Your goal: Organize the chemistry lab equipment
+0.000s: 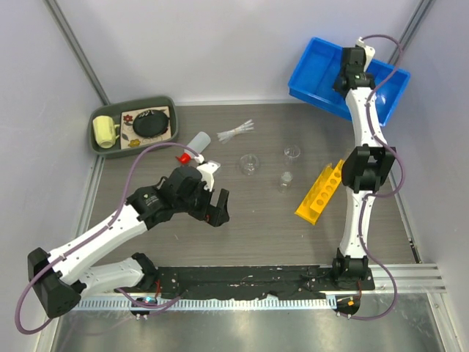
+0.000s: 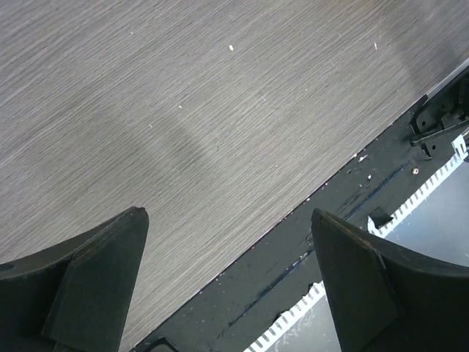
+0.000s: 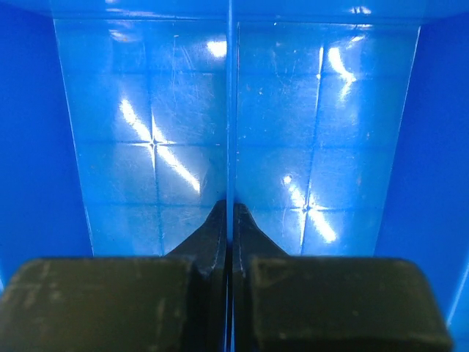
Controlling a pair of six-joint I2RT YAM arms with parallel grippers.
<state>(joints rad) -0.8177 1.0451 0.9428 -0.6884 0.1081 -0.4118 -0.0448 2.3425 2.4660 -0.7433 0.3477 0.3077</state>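
Saw from above bottle point(image 1: 193, 147), beakers point(image 1: 249, 163), pipettes point(image 1: 236, 133) and rack point(image 1: 319, 191) resting on the table point(image 1: 256, 235), outside the bin point(image 1: 311, 70); on left wrist, found left gripper point(image 2: 227, 216) spread wide above the table, holding nothing; on right wrist, found right gripper point(image 3: 229, 209) clenched on the bin's middle divider.

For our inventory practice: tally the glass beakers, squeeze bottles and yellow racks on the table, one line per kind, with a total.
Glass beakers: 3
Squeeze bottle: 1
Yellow rack: 1
Total: 5
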